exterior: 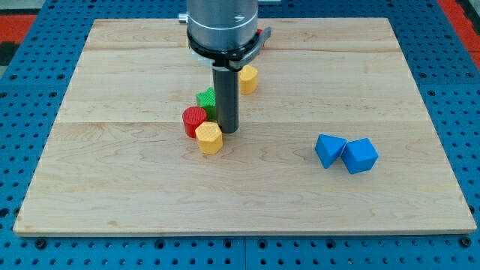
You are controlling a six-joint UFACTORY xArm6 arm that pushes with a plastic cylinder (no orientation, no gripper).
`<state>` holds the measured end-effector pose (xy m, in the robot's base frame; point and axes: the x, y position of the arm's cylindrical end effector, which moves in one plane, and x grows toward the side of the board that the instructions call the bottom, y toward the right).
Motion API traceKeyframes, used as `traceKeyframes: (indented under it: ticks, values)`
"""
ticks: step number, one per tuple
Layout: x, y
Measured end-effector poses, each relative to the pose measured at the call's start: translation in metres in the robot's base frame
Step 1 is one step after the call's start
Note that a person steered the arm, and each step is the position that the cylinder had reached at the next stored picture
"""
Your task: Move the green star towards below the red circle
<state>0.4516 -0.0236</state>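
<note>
Green star (206, 100) sits wedged between red circle (193, 120), yellow hexagon (210, 137) and my tip (228, 130).

One camera looks down obliquely from the near edge; whole wooden board (112, 187) fits.

Wooden board (135, 195) bearing scattered coloured blocks (346, 153)

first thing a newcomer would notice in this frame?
Probably the big grey arm housing coming down from the view's top, with its dark rod ending at my tip in a tight cluster near the board's middle: green star, red circle and a yellow block, all just to the tip's left. Next, the two blue blocks touching each other, alone toward the view's right, and another yellow block just right of the rod.
</note>
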Motion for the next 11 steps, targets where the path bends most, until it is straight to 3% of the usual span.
traceKeyframes:
  ticks: [1,2,4,6,7,10,11]
  values:
    - [-0.042,0.022]
    - [-0.048,0.044]
    - [-0.052,-0.050]
    - [-0.075,-0.086]
    - [-0.069,-0.149]
    - [-0.034,-0.126]
    - [-0.028,-0.147]
